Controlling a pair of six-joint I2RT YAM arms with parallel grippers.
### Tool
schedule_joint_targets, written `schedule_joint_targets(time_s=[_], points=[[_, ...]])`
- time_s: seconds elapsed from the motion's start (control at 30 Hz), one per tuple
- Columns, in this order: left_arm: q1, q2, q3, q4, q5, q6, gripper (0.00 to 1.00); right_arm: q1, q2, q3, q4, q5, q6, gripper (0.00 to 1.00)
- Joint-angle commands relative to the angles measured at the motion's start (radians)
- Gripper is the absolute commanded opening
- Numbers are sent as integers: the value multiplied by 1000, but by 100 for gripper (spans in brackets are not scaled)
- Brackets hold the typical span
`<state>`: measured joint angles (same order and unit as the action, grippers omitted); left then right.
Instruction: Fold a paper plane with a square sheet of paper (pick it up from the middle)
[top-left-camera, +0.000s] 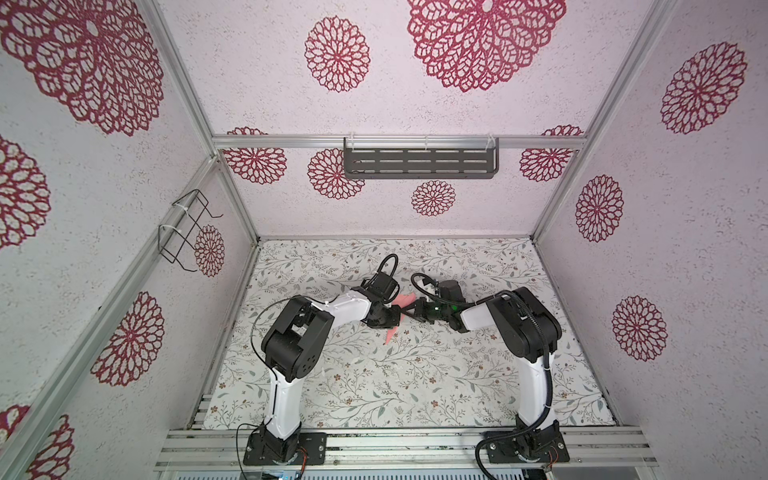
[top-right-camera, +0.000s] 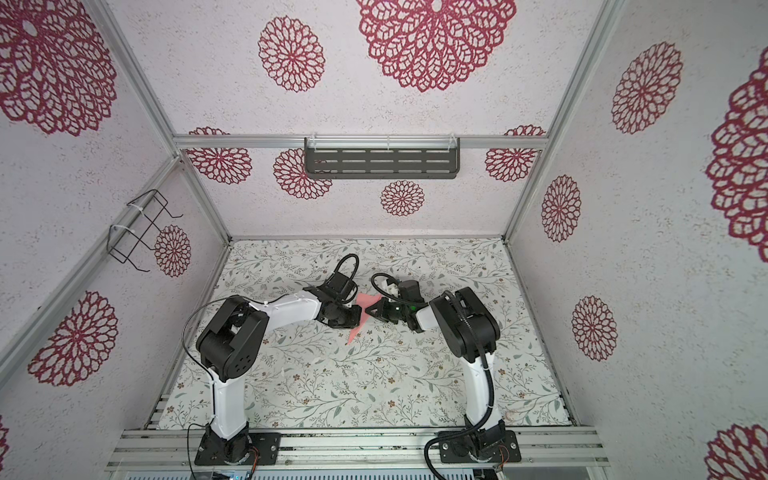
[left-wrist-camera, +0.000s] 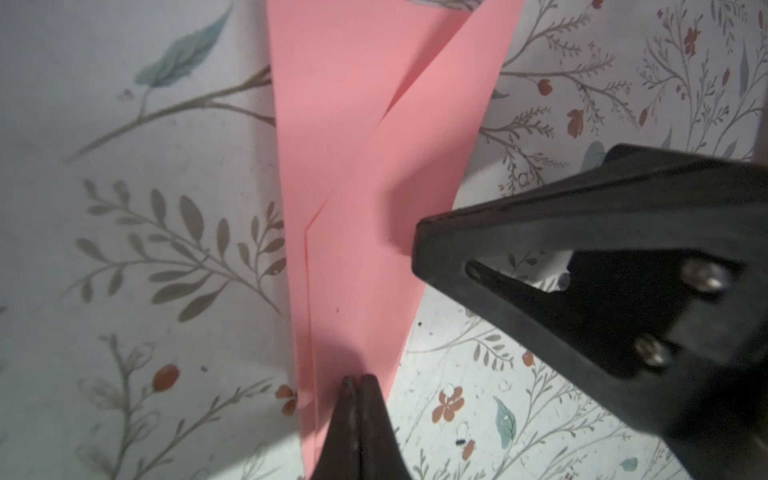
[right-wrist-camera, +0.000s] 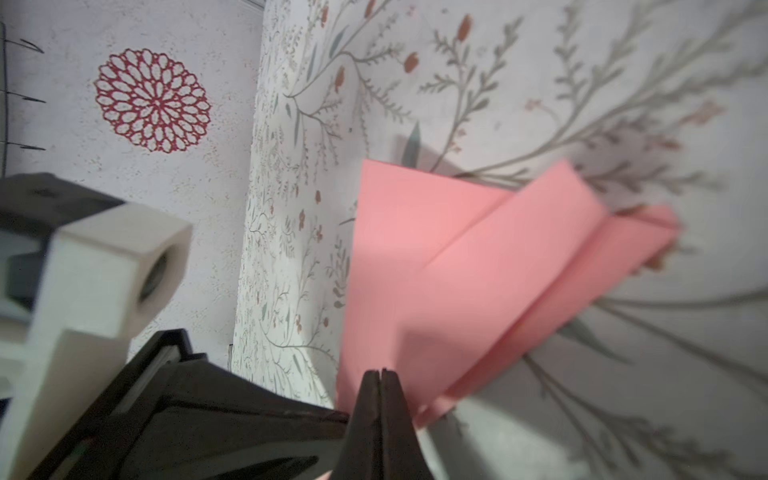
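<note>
Where you find the paper plane (top-left-camera: 392, 333): near the middle of the table (top-left-camera: 374, 395), slightly toward its far edge.
Plane's shape: pink, folded into 1 long wedge with overlapping flaps, lying flat; its narrow end points to the near edge.
Left gripper (left-wrist-camera: 358, 381): fingers pressed together, tips over the plane.
Right gripper (right-wrist-camera: 379, 375): fingers pressed together, tips at the plane's side edge, facing your left gripper almost tip to tip.
Contact: the right gripper most likely pinches the paper; you cannot tell whether the left one presses on it.
</note>
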<state>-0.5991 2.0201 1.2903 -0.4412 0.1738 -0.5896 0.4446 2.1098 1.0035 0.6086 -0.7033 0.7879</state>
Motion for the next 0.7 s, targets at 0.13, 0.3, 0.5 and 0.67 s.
schedule_joint_targets(time_s=[0.13,0.3,0.5,0.67], points=[[4,32,-13,-151,-25,18,0,-21,9,32,-107,69,-42,0],[0,23,37,-149,-7,53,0,-20,22,49,-175,84,-57,0],[-15,29,105,-118,4,80,0,-14,36,75,-269,109,-69,0],[-24,61,143,-83,-6,80,3,-14,48,70,-255,97,-45,0]])
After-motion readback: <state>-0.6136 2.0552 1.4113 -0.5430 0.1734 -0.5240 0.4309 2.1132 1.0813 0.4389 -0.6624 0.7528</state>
